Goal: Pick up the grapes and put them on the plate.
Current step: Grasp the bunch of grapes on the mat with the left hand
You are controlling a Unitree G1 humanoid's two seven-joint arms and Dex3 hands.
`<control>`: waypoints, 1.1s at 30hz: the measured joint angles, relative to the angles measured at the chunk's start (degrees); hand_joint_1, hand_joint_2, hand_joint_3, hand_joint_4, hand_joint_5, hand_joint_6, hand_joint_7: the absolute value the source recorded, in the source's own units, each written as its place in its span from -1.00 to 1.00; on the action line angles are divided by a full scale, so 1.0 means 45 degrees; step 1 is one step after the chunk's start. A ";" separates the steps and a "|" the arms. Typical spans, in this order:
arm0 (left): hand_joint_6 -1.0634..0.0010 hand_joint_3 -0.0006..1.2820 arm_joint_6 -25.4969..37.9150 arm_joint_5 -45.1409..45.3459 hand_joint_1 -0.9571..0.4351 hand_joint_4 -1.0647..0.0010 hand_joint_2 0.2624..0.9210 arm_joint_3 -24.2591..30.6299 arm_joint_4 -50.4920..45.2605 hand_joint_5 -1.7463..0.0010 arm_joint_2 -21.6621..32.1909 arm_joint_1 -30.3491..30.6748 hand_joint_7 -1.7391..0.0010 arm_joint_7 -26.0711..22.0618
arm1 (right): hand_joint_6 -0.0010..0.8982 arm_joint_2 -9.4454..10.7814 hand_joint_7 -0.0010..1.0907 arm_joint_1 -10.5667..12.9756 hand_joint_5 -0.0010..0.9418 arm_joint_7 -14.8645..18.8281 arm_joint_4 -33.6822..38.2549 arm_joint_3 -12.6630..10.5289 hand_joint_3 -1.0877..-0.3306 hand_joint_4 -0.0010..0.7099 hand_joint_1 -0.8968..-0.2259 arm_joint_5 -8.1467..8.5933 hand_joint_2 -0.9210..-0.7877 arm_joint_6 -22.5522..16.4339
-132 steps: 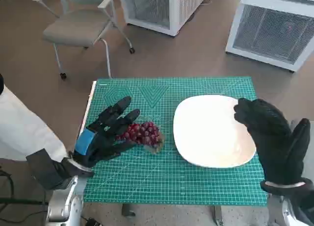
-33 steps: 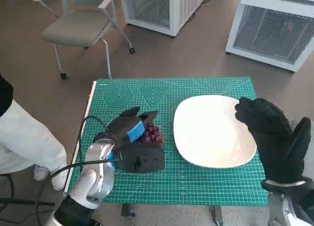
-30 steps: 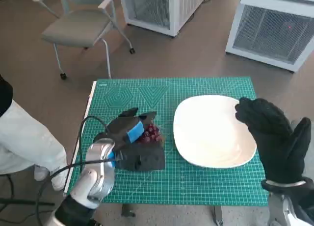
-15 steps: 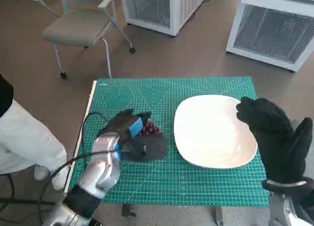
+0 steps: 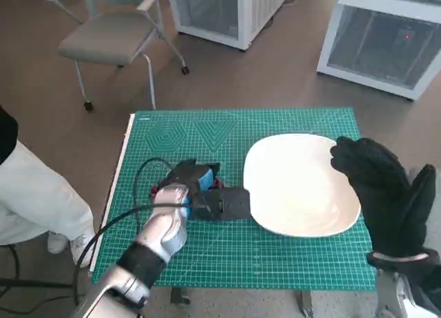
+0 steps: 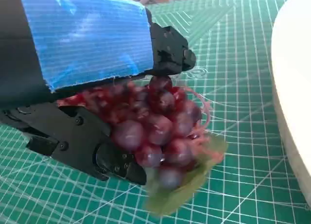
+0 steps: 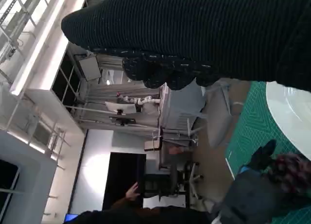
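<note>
Item: grapes (image 6: 155,131), dark red, glossy, round, on a limp green leaf; held in your left robot hand (image 5: 200,194), just left of the plate (image 5: 303,187). Right robot hand (image 5: 382,190), knit-gloved, holds nothing. Risk: loose berries dropping onto the worktop (image 5: 275,256); leaf snagging the smooth white rim

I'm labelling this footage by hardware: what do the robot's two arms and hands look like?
The left hand is black with blue tape across its back, on a silvery-pale forearm with a black cable looping beside it. The right hand wears a black knitted glove.
</note>
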 measured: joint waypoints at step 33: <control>-0.15 0.26 -0.2055 -0.0656 0.90 0.29 0.24 -0.0254 0.2801 -0.92 -0.0110 -0.0877 0.84 0.2515 | -0.51 -0.0016 0.81 0.0003 0.71 0.0109 0.0014 -0.0088 0.24 0.18 0.62 0.0000 -1.00 -0.0001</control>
